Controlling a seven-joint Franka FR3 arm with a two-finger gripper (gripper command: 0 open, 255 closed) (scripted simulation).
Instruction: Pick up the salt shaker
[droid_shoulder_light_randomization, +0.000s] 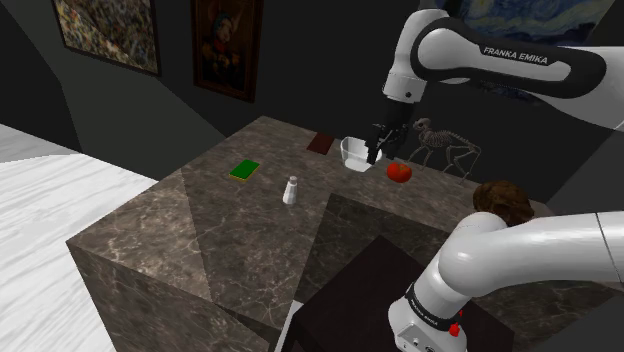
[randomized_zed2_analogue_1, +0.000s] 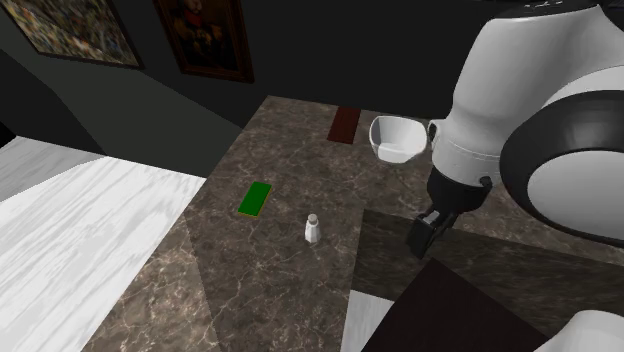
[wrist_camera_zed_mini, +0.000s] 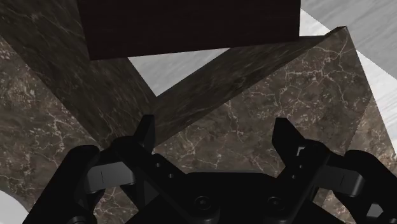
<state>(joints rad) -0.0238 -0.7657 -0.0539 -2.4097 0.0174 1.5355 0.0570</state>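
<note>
Hand (randomized_zed2_analogue_1: 424, 232) well apart from salt shaker (randomized_zed2_analogue_1: 313, 229)

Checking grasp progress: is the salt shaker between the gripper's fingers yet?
No, the salt shaker stands upright on the counter, well apart from the open gripper.

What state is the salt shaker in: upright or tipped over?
Upright: the salt shaker stands on its base on the counter, cap uppermost.

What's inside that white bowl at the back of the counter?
Nothing that shows: the white bowl looks bare white inside in the second exterior view. The arm is clear of its edge on that view's right, so that bit can be checked.
</note>
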